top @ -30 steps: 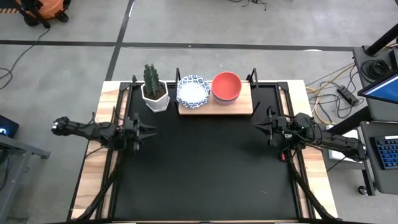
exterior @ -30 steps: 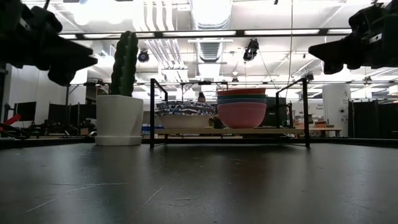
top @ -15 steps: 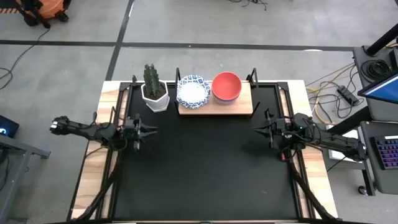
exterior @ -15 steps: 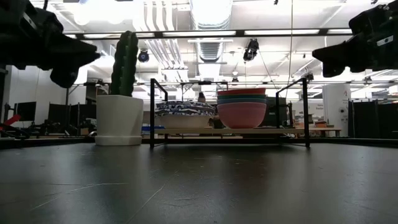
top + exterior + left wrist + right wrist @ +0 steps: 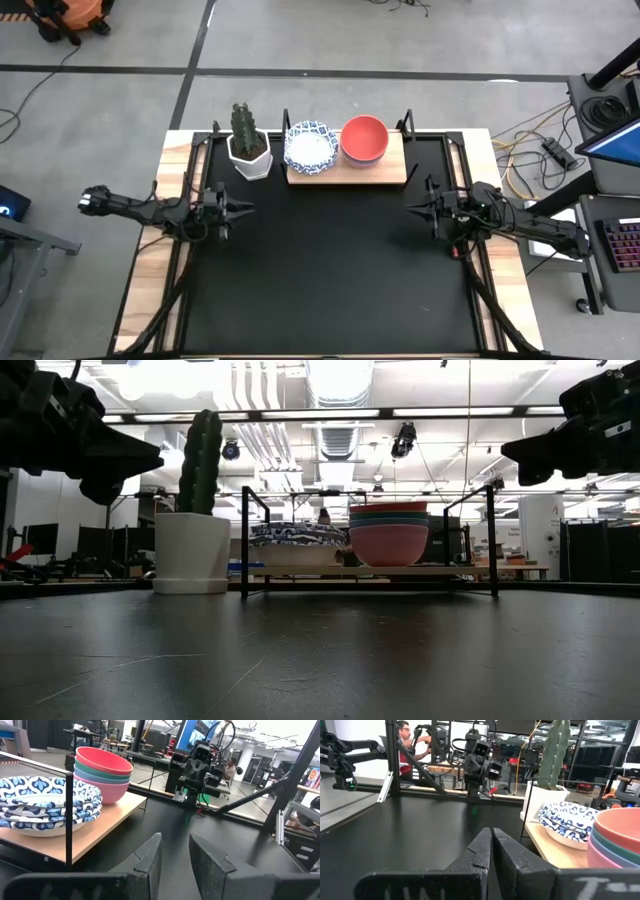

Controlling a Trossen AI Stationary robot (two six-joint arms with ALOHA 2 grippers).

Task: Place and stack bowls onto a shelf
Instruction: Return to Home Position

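Observation:
Several white bowls with blue patterned rims (image 5: 308,146) are stacked on the left part of the light-brown wooden shelf (image 5: 385,172). Beside them stand the plain bowls (image 5: 364,139), stacked with red on top and pink at the bottom (image 5: 388,543). Both stacks also show in the left wrist view (image 5: 47,805). My left gripper (image 5: 243,207) hovers over the mat's left side, slightly open and empty (image 5: 175,837). My right gripper (image 5: 408,208) hovers over the mat's right side, shut and empty (image 5: 491,831). Both point toward the table's middle.
A white faceted pot with a cactus (image 5: 249,150) stands just left of the shelf. The black mat (image 5: 330,270) covers the table between the arms. Thin black posts (image 5: 243,540) rise at the shelf's corners. A person (image 5: 405,740) sits beyond the table.

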